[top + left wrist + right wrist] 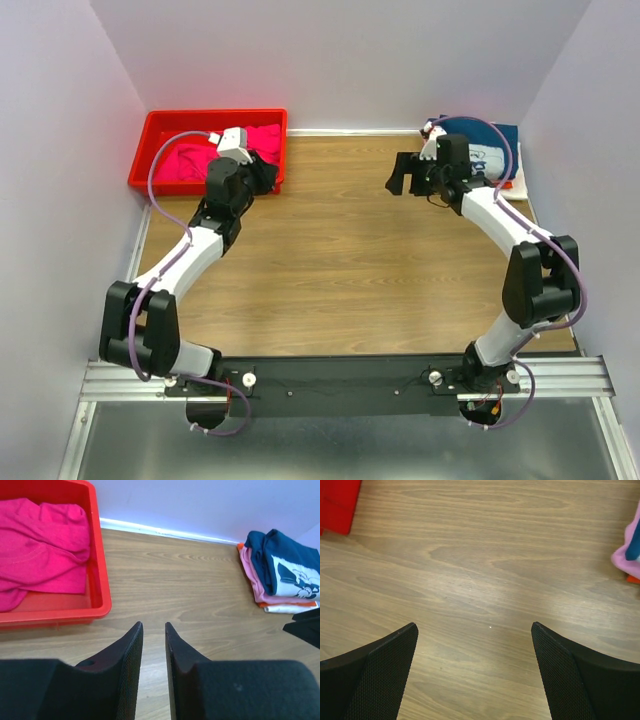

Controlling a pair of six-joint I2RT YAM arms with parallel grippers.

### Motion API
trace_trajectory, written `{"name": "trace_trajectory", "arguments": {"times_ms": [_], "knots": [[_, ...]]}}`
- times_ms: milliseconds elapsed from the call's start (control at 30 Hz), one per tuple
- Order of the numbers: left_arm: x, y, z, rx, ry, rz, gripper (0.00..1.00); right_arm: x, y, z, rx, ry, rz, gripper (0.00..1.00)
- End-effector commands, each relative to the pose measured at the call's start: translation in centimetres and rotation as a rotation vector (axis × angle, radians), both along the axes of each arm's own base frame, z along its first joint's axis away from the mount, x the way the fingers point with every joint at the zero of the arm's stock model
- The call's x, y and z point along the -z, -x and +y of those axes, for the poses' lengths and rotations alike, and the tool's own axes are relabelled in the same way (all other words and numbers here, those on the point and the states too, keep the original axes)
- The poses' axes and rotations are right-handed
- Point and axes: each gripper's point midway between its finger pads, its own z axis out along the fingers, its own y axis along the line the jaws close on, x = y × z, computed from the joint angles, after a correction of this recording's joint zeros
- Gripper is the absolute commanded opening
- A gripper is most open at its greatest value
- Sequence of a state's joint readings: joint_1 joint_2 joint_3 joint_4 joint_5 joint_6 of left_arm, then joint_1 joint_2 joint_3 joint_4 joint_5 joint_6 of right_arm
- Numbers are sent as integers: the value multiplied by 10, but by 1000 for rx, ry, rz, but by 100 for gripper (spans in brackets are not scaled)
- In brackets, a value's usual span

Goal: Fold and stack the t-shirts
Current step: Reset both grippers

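Note:
A crumpled magenta t-shirt (40,545) lies in the red bin (101,580) at the far left (195,165). At the far right stands a folded stack: a navy t-shirt with a white print (282,562) on top, then pink (252,582), orange (292,603) and cream (285,609) ones. My left gripper (154,625) hangs over bare wood just right of the bin, jaws a narrow gap apart and holding nothing. My right gripper (475,626) is wide open over the table, left of the stack (490,150), and empty.
The red bin (215,115) stands in the far left corner against the wall. White walls close the table on three sides. Both arms' bases sit on the black rail at the near edge. A corner of the bin (337,505) and the pink shirt's edge (627,560) show in the right wrist view.

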State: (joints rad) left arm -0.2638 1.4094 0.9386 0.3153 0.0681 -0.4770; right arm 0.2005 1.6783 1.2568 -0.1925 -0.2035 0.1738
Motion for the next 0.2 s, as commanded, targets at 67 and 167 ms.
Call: {"name": "trace_trajectory", "arguments": {"times_ms": [67,167], "knots": [[-15,3,16,-86,11,-66,32,-19,3,11,-21,-55,-43,100],[-15,1,17,-92,9,-66,32,-21,4,9,-18,-45,-52,100]]}}
